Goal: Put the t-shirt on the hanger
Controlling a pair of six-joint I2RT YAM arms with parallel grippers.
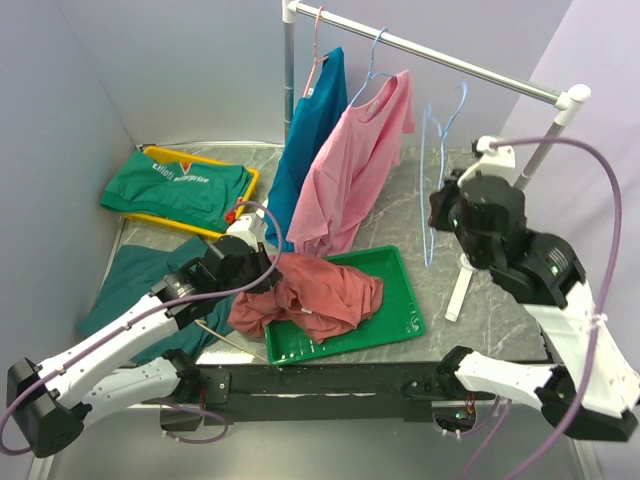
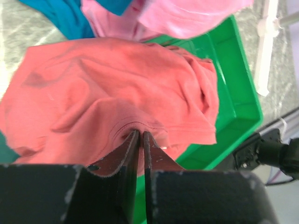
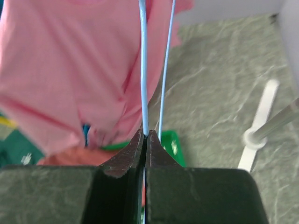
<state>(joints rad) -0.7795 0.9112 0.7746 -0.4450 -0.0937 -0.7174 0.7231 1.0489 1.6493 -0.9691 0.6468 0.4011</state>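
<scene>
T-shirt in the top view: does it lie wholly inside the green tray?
No, the t-shirt lies only partly in the green tray, with its bunched left part reaching out past the tray's left edge.

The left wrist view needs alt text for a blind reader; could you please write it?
The left tool pinches a fold of the crumpled salmon-red t-shirt, partly in a green tray. A pink shirt and a teal shirt show at the top.
</scene>
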